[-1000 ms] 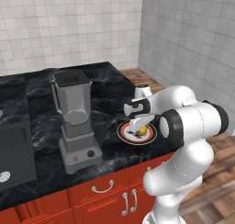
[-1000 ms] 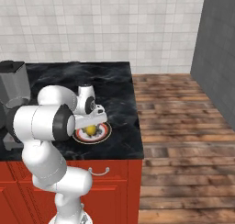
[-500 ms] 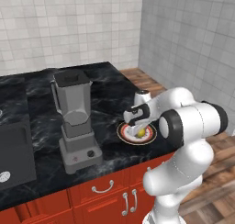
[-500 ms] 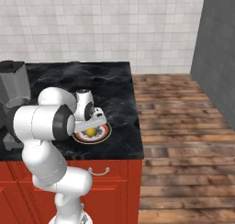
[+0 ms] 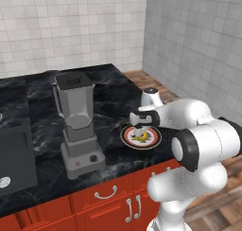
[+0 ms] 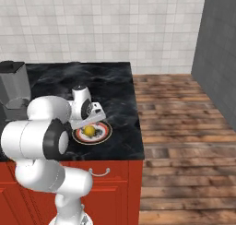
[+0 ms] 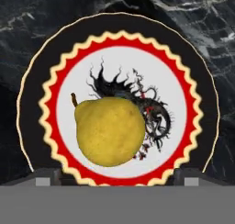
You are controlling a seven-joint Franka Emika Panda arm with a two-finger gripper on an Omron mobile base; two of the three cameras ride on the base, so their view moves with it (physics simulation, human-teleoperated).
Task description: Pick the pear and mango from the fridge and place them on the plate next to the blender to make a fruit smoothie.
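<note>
While our gripper (image 5: 141, 128) hovers just above the round dark-rimmed plate (image 5: 152, 141) beside the grey blender (image 5: 75, 121) on the black marble worktop (image 5: 108, 90), the right base view shows the small yellow pear (image 6: 89, 131) on it. Through the hand view we see it lying free, fingertips (image 7: 43, 178) spread wide either side.

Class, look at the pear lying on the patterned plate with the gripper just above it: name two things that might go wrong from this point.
1. The pear is round and lies off-centre on the small plate; a nudge from the open gripper as it lifts might roll it onto the counter.
2. The plate is small, so adding the mango may crowd or knock the pear.
</note>
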